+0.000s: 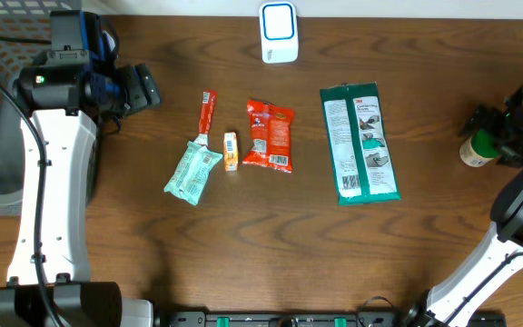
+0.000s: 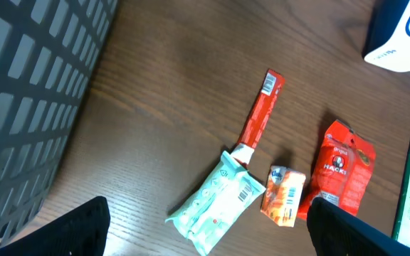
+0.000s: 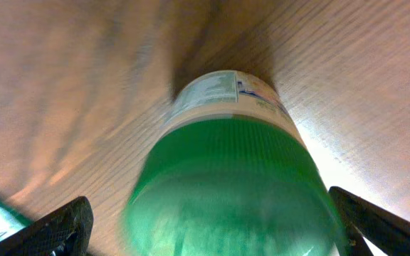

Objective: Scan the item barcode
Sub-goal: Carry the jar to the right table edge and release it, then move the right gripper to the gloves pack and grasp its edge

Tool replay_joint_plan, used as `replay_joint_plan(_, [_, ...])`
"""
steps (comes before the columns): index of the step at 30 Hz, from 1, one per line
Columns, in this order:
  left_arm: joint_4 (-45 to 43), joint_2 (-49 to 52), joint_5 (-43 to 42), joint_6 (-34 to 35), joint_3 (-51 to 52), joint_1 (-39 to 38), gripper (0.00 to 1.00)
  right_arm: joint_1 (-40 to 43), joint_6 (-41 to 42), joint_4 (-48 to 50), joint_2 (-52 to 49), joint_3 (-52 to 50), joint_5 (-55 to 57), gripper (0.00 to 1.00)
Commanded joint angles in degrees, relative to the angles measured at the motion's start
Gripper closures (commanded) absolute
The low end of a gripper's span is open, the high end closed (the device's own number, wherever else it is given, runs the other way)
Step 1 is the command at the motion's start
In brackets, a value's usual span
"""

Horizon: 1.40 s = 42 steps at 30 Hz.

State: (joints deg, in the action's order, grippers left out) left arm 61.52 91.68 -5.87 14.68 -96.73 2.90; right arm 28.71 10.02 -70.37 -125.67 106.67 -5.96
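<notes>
Currently in hand: the right gripper (image 3: 216, 224) is straddling the bottle (image 1: 473, 151), so the step looks like the release after setting it down.
Right gripper state: its jaws are standing wide apart on either side of the bottle and are gripping nothing.
Left gripper state: the left gripper (image 2: 206, 213) is hanging at about 10 o'clock, spread wide and carrying nothing.
Item's place: the bottle is sitting at about 3 o'clock on the table (image 1: 425, 254), well apart from the scanner (image 1: 279, 33) at 12 o'clock.
Item's look: it is showing a green ribbed top and a pale printed label band; no barcode is showing, and I cannot tell whether it is standing upright or lying down.
Next move, as I judge it: leaving the bottle and moving, open, to the green package.
</notes>
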Motion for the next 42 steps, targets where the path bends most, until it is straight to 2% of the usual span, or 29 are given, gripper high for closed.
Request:
replay_joint_plan(1, [0.17,-1.11,-0.13,-0.72,-1.22,0.09,0.12,0.22,-0.04,-5.57,1.33,10.45,-0.83,0.01])
replay_joint_plan(4, [0.17,-1.11,-0.11,-0.7,-1.22,0.09,0.12,-0.09,-0.5,-10.6,1.57,17.33,-1.4,0.01])
replay_joint_plan(7, [0.17,-1.11,-0.13,-0.7,-1.22,0.09,0.12,-0.85,-4.52,-14.43,1.6,22.47,-4.48,0.04])
replay_joint_plan(14, [0.17,-1.11,-0.13,-0.7,-1.22,0.09,0.12,-5.49,-10.91,-20.46,1.6,24.57,-11.52,0.12])
replay_joint_plan(32, [0.17,-1.11,-0.11,-0.7,-1.22,0.09,0.12,-25.81,-10.99,-22.47,1.6,24.46,-11.47,0.07])
replay_joint_plan(37, [-5.51,-1.11,0.33,-0.66,-1.22,0.09,0.12,-31.28,-10.99,-22.43,1.6,24.46,-11.43,0.04])
replay_joint_plan(42, [-4.09,-1.11,-2.21,-0.46,-1.22,0.02,0.12,-33.88,-11.02,-22.25,1.6,24.46,-6.78,0.01])
